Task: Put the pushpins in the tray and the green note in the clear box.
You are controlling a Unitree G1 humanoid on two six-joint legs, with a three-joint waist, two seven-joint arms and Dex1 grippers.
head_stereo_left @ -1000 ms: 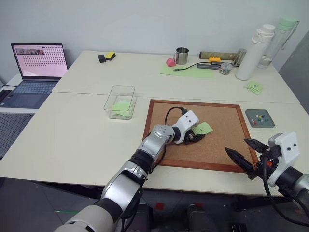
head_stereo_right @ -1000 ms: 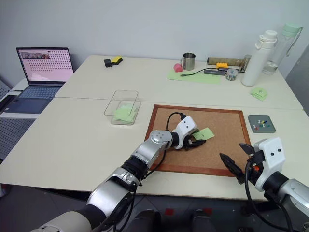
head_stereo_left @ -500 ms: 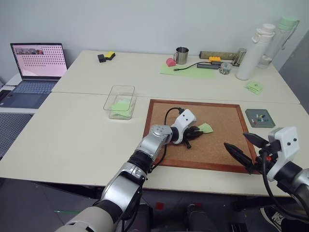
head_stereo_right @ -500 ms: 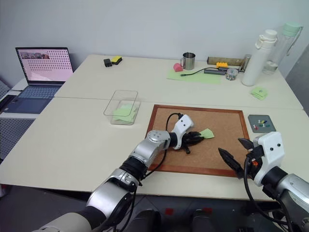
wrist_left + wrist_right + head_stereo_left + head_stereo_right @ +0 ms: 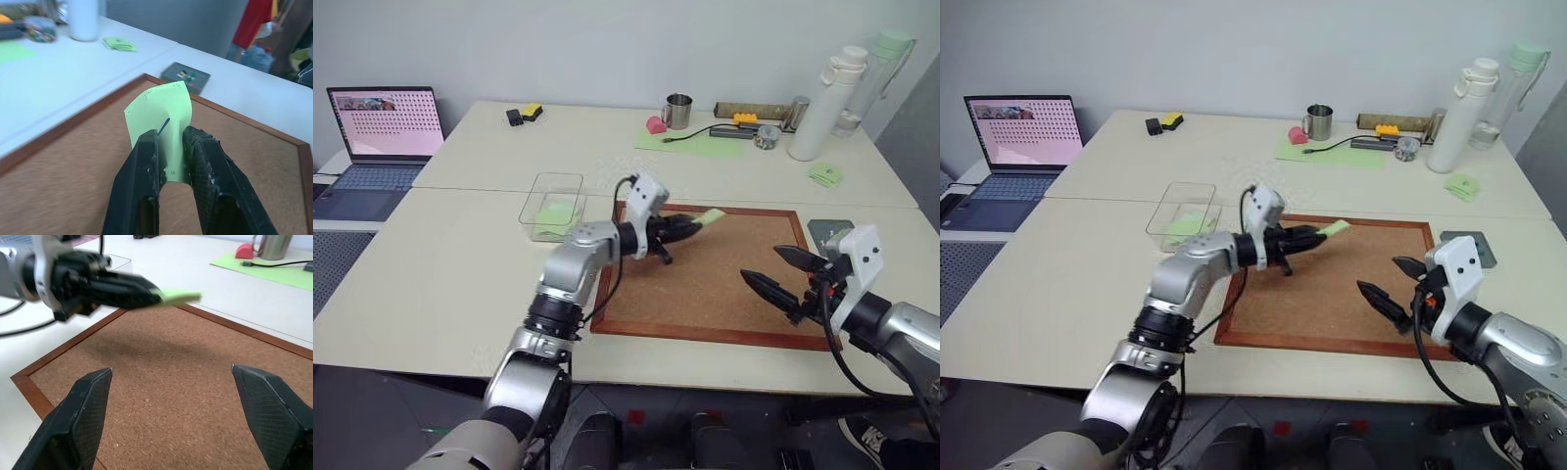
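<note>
From the head views, left gripper (image 5: pixel 690 223) clamped on the small light-green square paper note (image 5: pixel 710 216) above the wood-framed corkboard (image 5: pixel 715 284); from the left wrist, note pinched between black fingers (image 5: pixel 142 166); from the right wrist, right gripper (image 5: pixel 171 406) spread wide, empty, note beyond its fingertips.

A wood-framed corkboard (image 5: pixel 724 279) lies flat on the near bench (image 5: pixel 431 284). To the far left an open laptop (image 5: pixel 374 137) shows a pink screen. On the far bench stand a metal mug (image 5: pixel 679 111) beside a small pink object (image 5: pixel 656 125), a pale-green sheet (image 5: pixel 700 144) with a black cable (image 5: pixel 690 136) across it, a white bottle (image 5: pixel 816 103) and a clear bottle (image 5: pixel 874 73). A small jar (image 5: pixel 766 137) holds what may be coloured pins.
</note>
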